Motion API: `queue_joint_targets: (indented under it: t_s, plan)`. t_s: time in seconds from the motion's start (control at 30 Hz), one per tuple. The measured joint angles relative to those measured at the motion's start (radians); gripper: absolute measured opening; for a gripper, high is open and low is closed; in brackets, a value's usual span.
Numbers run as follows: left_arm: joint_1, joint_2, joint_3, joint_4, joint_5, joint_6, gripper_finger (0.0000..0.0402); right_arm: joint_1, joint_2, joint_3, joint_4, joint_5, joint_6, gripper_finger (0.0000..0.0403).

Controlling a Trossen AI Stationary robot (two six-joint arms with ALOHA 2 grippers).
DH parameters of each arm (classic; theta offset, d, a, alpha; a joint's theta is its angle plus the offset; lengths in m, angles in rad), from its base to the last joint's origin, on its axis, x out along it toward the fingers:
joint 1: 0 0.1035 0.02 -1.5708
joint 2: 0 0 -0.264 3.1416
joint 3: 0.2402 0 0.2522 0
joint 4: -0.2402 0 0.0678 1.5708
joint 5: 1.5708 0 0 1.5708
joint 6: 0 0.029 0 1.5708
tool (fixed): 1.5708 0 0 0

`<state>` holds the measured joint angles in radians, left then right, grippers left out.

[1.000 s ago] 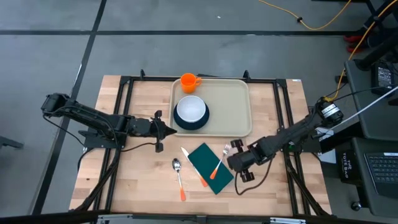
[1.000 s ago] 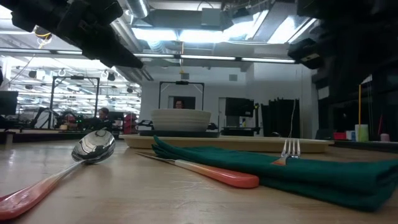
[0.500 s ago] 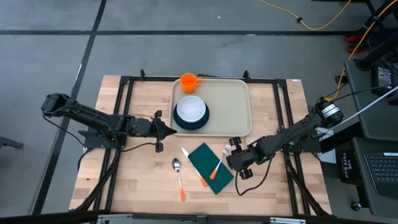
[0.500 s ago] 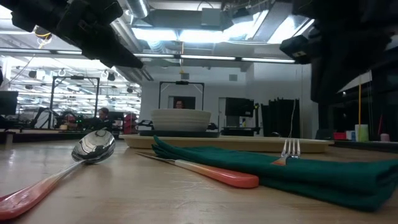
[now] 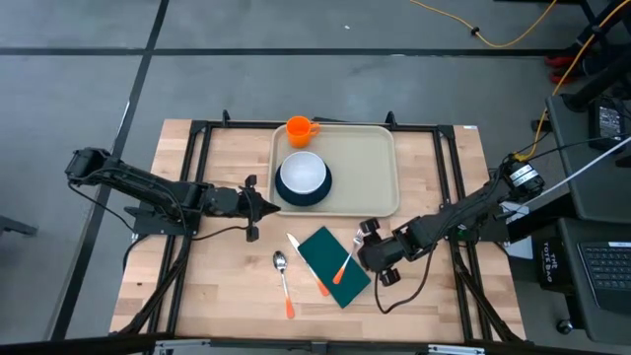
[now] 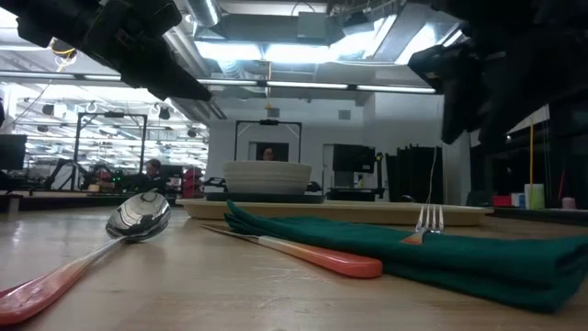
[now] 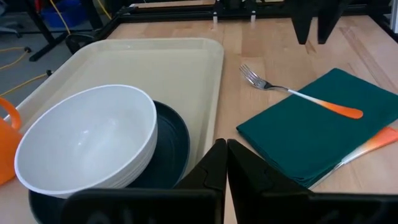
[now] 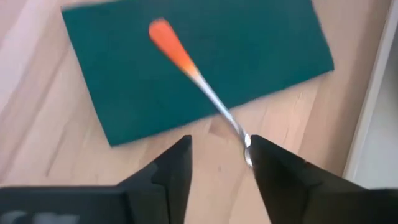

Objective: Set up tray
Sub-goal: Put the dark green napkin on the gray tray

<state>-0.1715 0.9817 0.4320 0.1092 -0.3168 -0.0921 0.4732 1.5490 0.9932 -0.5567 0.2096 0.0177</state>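
- My right tool (image 5: 367, 237) hangs over the front right part of the worktop (image 5: 227, 286), just beside the head of the fork (image 5: 348, 258), between the napkin (image 5: 333, 266) and the tray's near right corner.
- Its fingers (image 8: 174, 171) stand apart, with nothing between them; the fork's tines lie under the gap, not gripped.
- The fork rests slantwise, orange handle on the dark green napkin, metal head reaching off its edge onto the bare wood.
- My left tool (image 5: 266, 206) sits at the tray's left side, near the plate, its fingers (image 7: 214, 165) pressed together and holding nothing.
- The tray (image 5: 370, 173), large and beige, lies at the far middle of the worktop, just beyond the napkin's far corner.
- On the tray's left half stands a dark plate (image 5: 288, 194) with a white bowl (image 5: 302, 174) on it.
- An orange cup (image 5: 300, 129) stands at the tray's far left corner, just beyond the bowl.
- A knife (image 5: 308, 264) with an orange handle lies along the napkin's left edge, partly touching it.
- A spoon (image 5: 283, 281) with an orange handle lies on the wood left of the knife, apart from it.
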Motion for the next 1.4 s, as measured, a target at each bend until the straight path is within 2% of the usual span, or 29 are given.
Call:
queue_joint_targets:
  t_s: [0.13, 0.37, 0.53, 0.87, 1.1, 1.4]
  plan:
    - [0.000, 0.000, 0.000, 0.000, 0.000, 0.000, 0.0004, 0.004, 0.000, 0.000, 0.026, 0.000, 0.004, 0.0181]
    - [0.000, 0.000, 0.000, 0.000, 0.002, 0.000, 0.0008, 0.093, 0.000, 0.000, 0.022, 0.008, -0.007, 0.0174]
    - [-0.001, 0.000, 0.000, 0.000, 0.005, 0.000, 0.0004, 0.165, 0.004, 0.000, 0.025, 0.073, 0.030, 0.0173]
    - [-0.005, 0.000, 0.000, 0.000, -0.003, 0.000, 0.0005, 0.232, 0.172, 0.000, 0.044, 0.120, 0.002, 0.0173]
    - [-0.005, 0.000, 0.000, 0.000, -0.002, 0.000, 0.0002, 0.243, 0.233, 0.000, 0.045, 0.093, 0.027, 0.0173]
    - [-0.005, 0.000, 0.000, 0.000, -0.003, -0.002, 0.0005, 0.249, 0.288, 0.004, 0.065, 0.180, -0.050, 0.0173]
